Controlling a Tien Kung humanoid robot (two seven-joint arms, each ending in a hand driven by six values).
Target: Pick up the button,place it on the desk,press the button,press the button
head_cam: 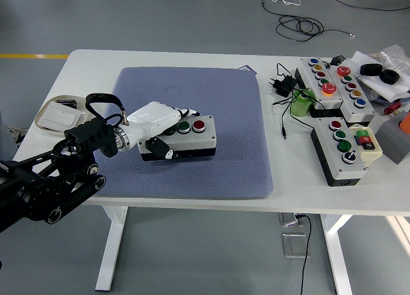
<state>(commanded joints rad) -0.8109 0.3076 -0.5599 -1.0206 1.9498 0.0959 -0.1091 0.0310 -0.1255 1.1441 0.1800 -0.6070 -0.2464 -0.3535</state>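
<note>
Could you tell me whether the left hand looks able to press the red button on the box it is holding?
Probably not yet: the left hand is wrapped around the button box, so its fingers are occupied, though nothing covers the red button.

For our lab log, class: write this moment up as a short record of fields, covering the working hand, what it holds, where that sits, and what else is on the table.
working hand: left hand, shut on the button box
held item: button box, green and red buttons on top
held above: blue mat
table right side: three more control boxes, cables, green roll
right hand: not in view
</note>
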